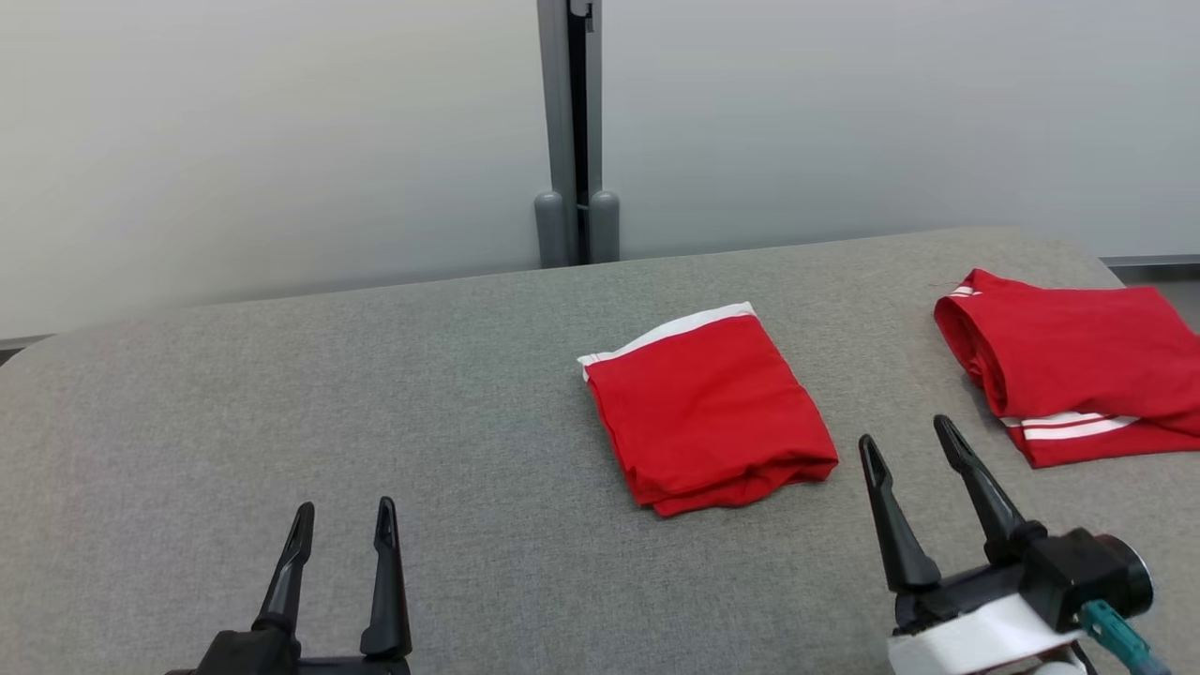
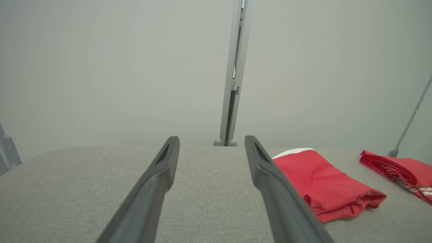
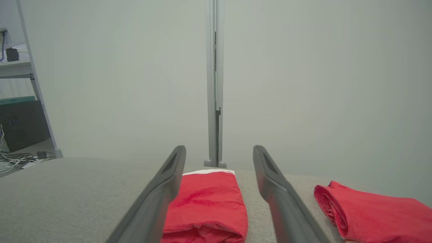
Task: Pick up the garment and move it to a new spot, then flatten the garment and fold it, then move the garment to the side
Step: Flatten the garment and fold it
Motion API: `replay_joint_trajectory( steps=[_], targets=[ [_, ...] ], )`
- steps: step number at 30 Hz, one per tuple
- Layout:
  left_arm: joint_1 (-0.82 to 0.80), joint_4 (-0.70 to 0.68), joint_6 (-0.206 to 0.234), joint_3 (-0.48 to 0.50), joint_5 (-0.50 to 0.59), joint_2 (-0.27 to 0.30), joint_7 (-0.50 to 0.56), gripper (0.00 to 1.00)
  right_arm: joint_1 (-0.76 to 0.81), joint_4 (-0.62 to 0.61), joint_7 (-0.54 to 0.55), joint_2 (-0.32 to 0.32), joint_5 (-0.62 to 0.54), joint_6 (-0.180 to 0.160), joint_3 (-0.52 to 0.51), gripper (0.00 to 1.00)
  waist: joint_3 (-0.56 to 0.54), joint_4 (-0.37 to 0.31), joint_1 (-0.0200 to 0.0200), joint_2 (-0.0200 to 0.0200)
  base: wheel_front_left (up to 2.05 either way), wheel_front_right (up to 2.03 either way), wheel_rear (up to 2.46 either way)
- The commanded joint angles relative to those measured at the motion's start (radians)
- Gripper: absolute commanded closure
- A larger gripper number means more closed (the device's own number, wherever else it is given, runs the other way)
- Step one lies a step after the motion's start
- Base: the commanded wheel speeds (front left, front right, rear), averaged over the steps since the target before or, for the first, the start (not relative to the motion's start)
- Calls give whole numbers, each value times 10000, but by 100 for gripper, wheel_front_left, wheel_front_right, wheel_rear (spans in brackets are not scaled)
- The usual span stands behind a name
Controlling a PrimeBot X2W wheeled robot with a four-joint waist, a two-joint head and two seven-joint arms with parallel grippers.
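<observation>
A folded red garment (image 1: 710,410) with a white band along its far edge lies near the middle of the grey table (image 1: 281,394). It also shows in the left wrist view, as the red garment (image 2: 322,184), and in the right wrist view as the folded garment (image 3: 206,206). My right gripper (image 1: 909,442) stands open just right of it, apart from the cloth, fingers empty. My left gripper (image 1: 343,517) is open at the lower left, over bare table. In the wrist views the left gripper (image 2: 212,143) and right gripper (image 3: 218,152) both show spread fingers holding nothing.
A second folded red garment (image 1: 1078,375) with white stripes lies at the table's right edge, also visible as that bundle (image 3: 368,211) in the right wrist view. A grey post (image 1: 574,131) stands behind the table against a pale wall. A shelf with cables (image 3: 17,128) is off to the left.
</observation>
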Motion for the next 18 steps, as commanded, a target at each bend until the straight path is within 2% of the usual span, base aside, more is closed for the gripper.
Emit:
replay_joint_trajectory(
  steps=[1,3,8,18],
  targets=[
    [68,20,13,90,49,37,-11,0,173,-224,-3,-85,-90,-6,-3,0,-40,-55,0,-1,0,0,0],
    [147,38,34,152,74,37,-11,0,485,-387,-3,-135,-191,-6,-135,0,-82,-77,0,-1,0,0,0],
    [319,24,29,161,220,40,-11,0,1072,158,-3,-7,-307,-4,-575,0,-204,-9,0,-1,0,0,0],
    [619,238,74,262,435,37,-10,0,1136,1015,-5,-104,426,-4,-289,0,-180,133,0,-1,0,0,0]
  ],
)
